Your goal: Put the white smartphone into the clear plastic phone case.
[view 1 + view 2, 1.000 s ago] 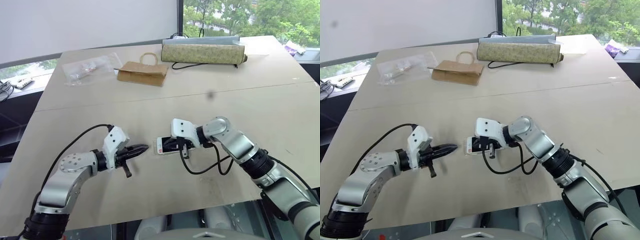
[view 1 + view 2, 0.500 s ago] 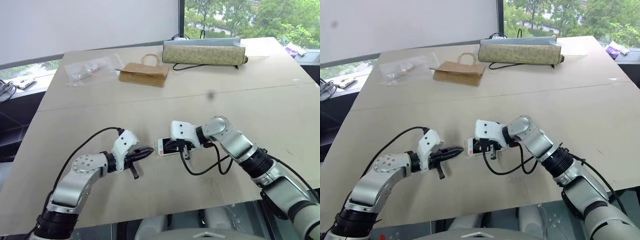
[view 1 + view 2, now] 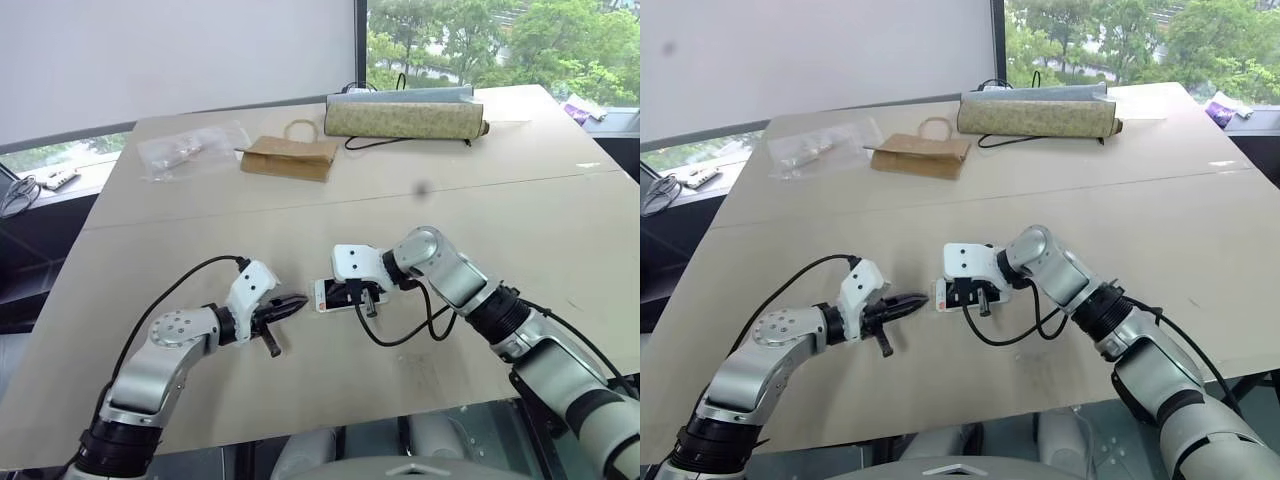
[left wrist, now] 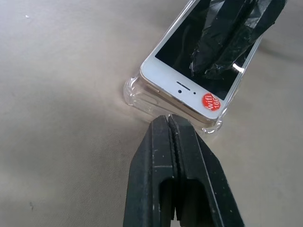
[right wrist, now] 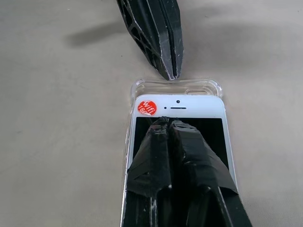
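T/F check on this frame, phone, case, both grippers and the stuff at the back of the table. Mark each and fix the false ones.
1. The white smartphone lies screen up in the clear plastic phone case. True.
2. The left gripper is wide open. False: its fingers are shut, tip at the case's end.
3. The right gripper is shut, its tip over the phone's screen. True.
4. A red round sticker sits on the phone's white bezel. True.
5. The brown paper bag lies next to the phone. False: it lies far back on the table, beside the clear bag.
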